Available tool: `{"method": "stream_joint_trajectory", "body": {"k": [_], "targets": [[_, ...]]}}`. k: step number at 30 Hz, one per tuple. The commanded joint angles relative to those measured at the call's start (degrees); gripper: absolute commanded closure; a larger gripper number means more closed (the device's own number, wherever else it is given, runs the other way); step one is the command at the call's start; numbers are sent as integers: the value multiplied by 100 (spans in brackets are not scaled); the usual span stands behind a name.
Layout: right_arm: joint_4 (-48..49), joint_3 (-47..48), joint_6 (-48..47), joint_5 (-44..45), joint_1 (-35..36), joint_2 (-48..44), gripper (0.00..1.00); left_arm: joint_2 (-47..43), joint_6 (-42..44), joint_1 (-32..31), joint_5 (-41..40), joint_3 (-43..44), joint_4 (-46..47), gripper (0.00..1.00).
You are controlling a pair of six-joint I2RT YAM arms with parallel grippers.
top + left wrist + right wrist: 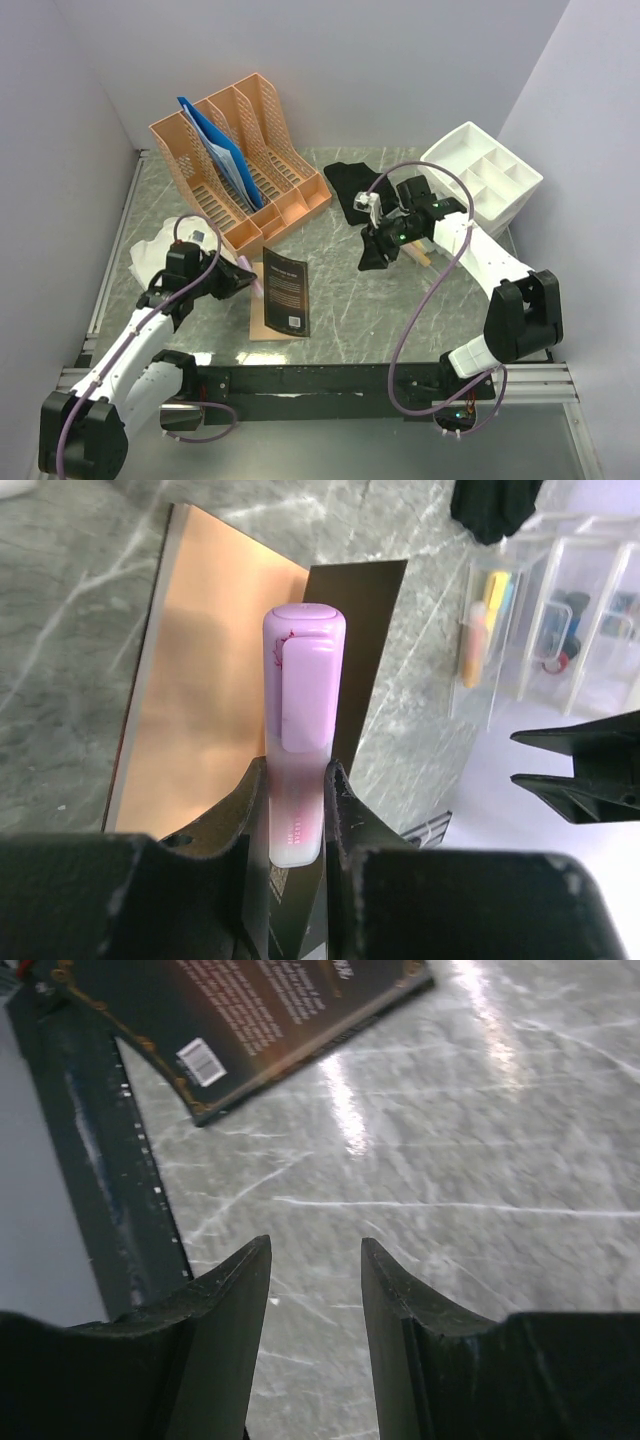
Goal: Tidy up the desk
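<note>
The left jaws pinch a pink highlighter (303,730) by its tail end only, its cap jutting ahead over a book (355,630) on the table (60,630). So short a hold may let it pivot or slip. The right jaws hang spread, empty, above the table.

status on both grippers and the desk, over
Left gripper shut on pink highlighter. Right gripper open, empty, above desk. Black book lying part open between the arms.
</note>
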Motion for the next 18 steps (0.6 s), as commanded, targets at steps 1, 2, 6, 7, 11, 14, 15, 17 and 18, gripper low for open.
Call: {"method": "stream_joint_trajectory", "body": {"k": [1, 2, 6, 7, 11, 14, 15, 17, 18], "targets": [[-251, 325, -104, -579, 203, 30, 51, -210, 335, -5, 313, 265, 123, 99], [-277, 378, -86, -632, 247, 92, 51, -271, 379, -5, 330, 309, 123, 99], [-409, 642, 2, -966, 502, 250, 50, -430, 441, -5, 391, 599, 79, 99], [-418, 755, 45, -1114, 607, 303, 50, -456, 441, -14, 418, 643, 105, 99], [-348, 1037, 422, -1406, 775, 426, 48, -509, 301, -14, 672, 801, 473, 99], [-41, 1309, 1071, -1659, 810, 566, 45, -457, 161, -40, 997, 793, 938, 99], [47, 1476, 1274, -1704, 810, 593, 44, -430, 134, -66, 1094, 792, 1071, 99], [450, 1617, 1983, -1871, 810, 663, 42, -308, 81, -172, 1165, 810, 1360, 99], [609, 1714, 2249, -1915, 802, 681, 40, -264, 72, -224, 1165, 836, 1432, 99]]}}
